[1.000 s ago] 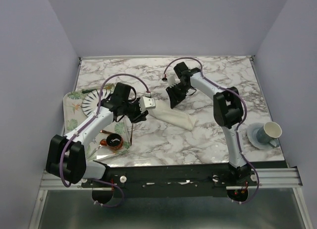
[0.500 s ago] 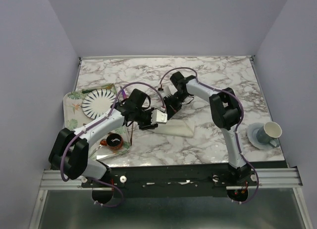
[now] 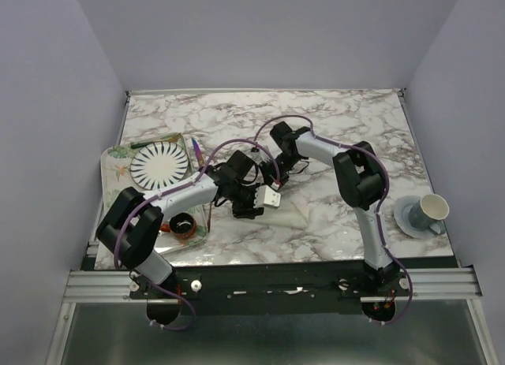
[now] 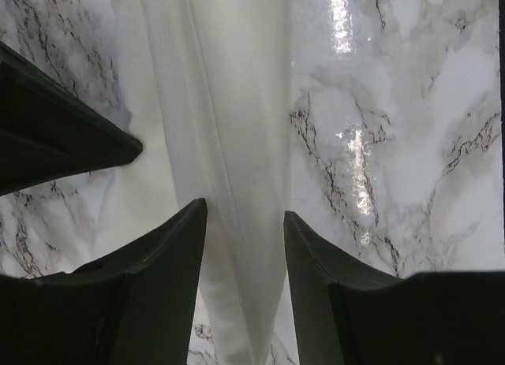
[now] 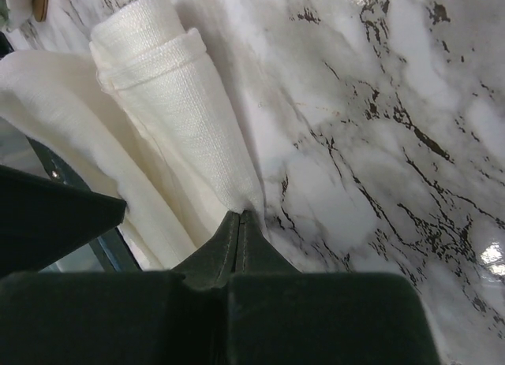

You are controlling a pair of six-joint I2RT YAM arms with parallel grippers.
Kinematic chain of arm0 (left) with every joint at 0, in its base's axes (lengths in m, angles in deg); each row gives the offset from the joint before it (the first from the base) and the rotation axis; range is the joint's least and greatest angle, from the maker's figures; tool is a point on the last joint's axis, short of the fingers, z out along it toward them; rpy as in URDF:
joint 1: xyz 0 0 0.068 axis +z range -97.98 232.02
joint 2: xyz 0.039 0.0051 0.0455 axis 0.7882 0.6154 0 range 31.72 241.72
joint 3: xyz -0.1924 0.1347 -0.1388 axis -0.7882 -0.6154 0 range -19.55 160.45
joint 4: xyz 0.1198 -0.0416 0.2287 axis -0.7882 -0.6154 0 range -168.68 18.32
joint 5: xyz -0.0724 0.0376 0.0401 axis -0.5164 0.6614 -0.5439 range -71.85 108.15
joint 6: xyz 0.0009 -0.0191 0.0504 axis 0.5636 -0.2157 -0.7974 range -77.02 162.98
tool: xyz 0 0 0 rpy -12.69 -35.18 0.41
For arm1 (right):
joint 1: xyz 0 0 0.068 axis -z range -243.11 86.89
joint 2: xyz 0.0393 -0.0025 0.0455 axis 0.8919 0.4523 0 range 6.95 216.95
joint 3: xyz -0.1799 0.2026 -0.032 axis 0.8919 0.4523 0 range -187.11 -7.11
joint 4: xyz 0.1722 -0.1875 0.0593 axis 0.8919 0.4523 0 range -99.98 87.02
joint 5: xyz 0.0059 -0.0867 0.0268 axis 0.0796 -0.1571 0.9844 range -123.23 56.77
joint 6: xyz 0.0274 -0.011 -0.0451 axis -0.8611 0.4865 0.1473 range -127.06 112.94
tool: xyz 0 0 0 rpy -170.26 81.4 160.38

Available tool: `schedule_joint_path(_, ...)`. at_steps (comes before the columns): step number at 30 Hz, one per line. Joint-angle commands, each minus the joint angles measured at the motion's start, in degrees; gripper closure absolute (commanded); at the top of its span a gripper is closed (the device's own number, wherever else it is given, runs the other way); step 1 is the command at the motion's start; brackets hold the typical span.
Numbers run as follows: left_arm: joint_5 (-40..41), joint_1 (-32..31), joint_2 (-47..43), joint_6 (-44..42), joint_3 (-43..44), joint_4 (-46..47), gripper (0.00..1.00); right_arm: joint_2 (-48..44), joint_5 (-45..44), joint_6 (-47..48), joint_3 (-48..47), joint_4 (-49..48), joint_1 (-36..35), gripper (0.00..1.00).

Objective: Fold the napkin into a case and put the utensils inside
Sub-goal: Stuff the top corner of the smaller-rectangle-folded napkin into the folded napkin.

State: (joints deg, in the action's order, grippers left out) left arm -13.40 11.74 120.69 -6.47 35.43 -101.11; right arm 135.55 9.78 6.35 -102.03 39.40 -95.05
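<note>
Left claw (image 4: pixel 245 215) open astride napkin (image 4: pixel 229 89)

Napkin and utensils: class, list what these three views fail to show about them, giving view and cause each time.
Left wrist: the napkin runs past the frame's top edge; its far end is unseen.
Top view: the left gripper and right gripper cover most of it, so its fold is unclear.
Top view: the purple utensil is too small to tell its kind.
Right wrist: a copper-coloured thing is cut off by the top edge.
</note>
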Motion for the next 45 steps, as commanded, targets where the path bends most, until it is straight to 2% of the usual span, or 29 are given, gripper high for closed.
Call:
schedule_joint_path(1,2.5,-0.5,1.9,1.1,1.7,0.8,0.49,-2.4,0.8,-0.1,1.7,-1.5,-0.5,0.99)
schedule_joint_path(5,3.4,-0.7,2.9,1.5,2.1,1.2,0.64,-2.6,1.4,0.2,2.4,-1.6,-0.8,0.99)
schedule_joint_path(6,3.6,-0.8,3.1,1.6,2.3,1.5,0.72,-2.6,1.5,0.3,2.5,-1.5,-0.9,0.99)
schedule_joint_path(12,4.6,-1.0,4.3,2.1,3.8,2.4,0.99,-2.9,2.5,1.2,3.4,-1.6,-1.5,0.99)
schedule_joint_path(26,6.6,-0.9,7.5,3.8,6.0,5.4,1.0,-4.0,3.6,2.5,4.6,-1.8,-2.6,0.99)
schedule_joint_path(38,10.7,-2.0,10.1,3.1,4.3,8.6,1.0,-3.8,3.6,2.5,3.2,-1.3,-2.9,0.99)
schedule_joint_path(43,11.4,-3.1,11.0,1.9,4.9,6.3,1.0,-4.2,1.0,2.4,-0.7,1.9,-2.3,0.94)
schedule_joint_path(45,11.9,-3.2,11.3,1.6,5.0,5.4,1.0,-4.2,0.2,2.1,-2.9,3.9,-1.1,0.87)
